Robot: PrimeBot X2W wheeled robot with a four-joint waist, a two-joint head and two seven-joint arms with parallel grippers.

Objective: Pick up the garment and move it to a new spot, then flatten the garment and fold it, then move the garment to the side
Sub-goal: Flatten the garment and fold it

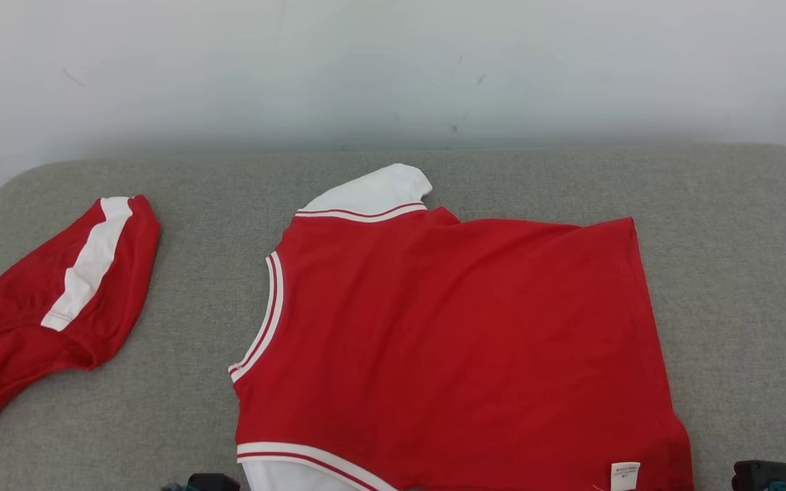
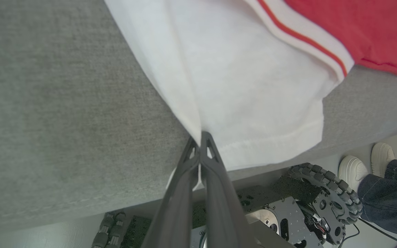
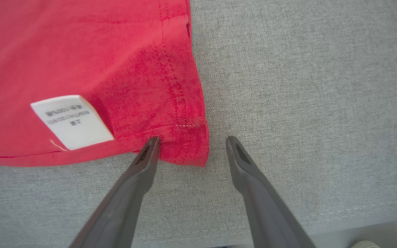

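Note:
The garment, a red top with white sleeves and white-striped trim, lies spread flat on the grey padded surface. One white sleeve hangs toward the front edge, and my left gripper is shut on its fold, with white cloth pinched between the fingers. My right gripper stands open at the garment's red hem corner. Its left fingertip touches the hem, and the corner lies between the two fingers. A white care label sits just inside that corner.
A second red and white garment lies crumpled at the surface's left edge. A pale wall stands behind. Below the front edge are the robot's base and wheel, and a person's white shoes and jeans.

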